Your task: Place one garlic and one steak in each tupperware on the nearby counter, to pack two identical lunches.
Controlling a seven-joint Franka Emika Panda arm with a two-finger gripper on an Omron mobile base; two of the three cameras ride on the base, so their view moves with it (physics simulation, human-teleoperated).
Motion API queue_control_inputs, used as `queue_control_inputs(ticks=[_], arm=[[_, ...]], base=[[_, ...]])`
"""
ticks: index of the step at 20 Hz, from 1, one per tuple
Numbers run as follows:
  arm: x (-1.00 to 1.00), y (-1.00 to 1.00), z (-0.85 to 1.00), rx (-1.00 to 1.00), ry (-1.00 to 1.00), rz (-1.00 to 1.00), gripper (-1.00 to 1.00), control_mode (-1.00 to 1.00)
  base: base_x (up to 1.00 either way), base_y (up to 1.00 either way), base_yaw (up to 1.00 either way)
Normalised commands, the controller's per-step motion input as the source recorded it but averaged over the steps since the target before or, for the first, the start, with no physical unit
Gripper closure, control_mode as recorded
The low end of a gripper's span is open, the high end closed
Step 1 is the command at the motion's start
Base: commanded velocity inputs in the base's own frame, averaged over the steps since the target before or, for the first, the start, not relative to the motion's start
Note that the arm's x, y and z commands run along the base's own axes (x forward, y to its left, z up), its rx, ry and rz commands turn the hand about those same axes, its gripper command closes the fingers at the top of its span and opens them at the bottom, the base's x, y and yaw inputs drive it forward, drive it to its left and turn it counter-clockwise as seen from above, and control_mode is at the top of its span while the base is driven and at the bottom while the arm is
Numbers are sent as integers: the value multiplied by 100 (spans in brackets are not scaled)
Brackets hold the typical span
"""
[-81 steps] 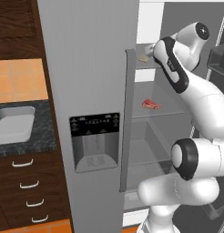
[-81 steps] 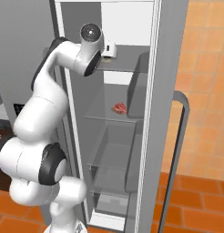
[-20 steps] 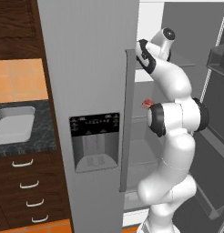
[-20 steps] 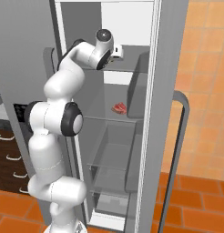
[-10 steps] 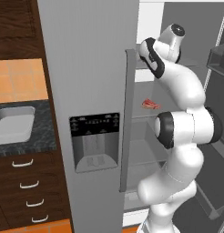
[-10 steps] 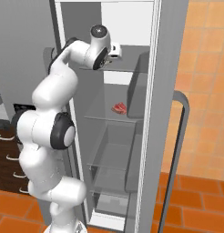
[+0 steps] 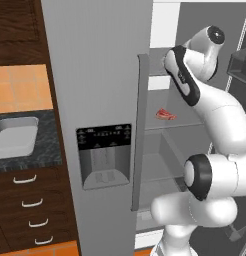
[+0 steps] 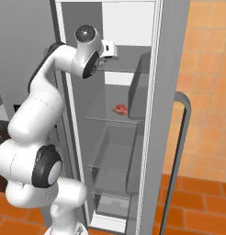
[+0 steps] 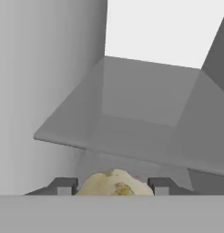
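In the hand view, a small pale off-white to yellowish garlic bulb (image 9: 114, 183) is seen lodged between the two dark fingertips (image 9: 63, 185) of the two-finger gripper (image 9: 113, 186), the tips set against its two sides; the claw is thus clenched on the garlic. Just beyond the bulb a translucent grey glass shelf (image 9: 145, 118) of the open refrigerator is shown, with a tiny reddish speck visible below its front edge, too small to be identified. Behind the shelf the white back wall of the compartment is seen.

In the right base view, the white arm with dark joints is raised from the lower left and bent so that its hand (image 8: 108, 49) is held at the level of the upper shelf inside the tall grey refrigerator (image 8: 165, 82). One shelf lower, a small flat slab of raw red steak with whitish fat (image 8: 120, 109) is seen lying on the glass, well below the hand. The same steak (image 7: 165, 114) is shown in the left base view on the middle shelf, behind the arm's upper link.

Farther to the left in that view, a black speckled stone-look counter (image 7: 42, 152) with a pale tupperware container on it is seen above dark brown wooden drawers with curved silver handles (image 7: 26, 178), beside the refrigerator's closed door with its dispenser panel (image 7: 104, 155)
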Motion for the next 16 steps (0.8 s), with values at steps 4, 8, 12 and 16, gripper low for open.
queue_control_inputs(ticks=[4,8,12,16], arm=[[-100,0,18,-10,-9,0,100,-100],[-100,4,27,1,3,0,100,-100],[-100,14,4,2,15,0,100,-100],[-66,40,0,0,13,0,100,-100]], base=[[0,0,0],[0,0,0],[0,0,0],[0,0,0]])
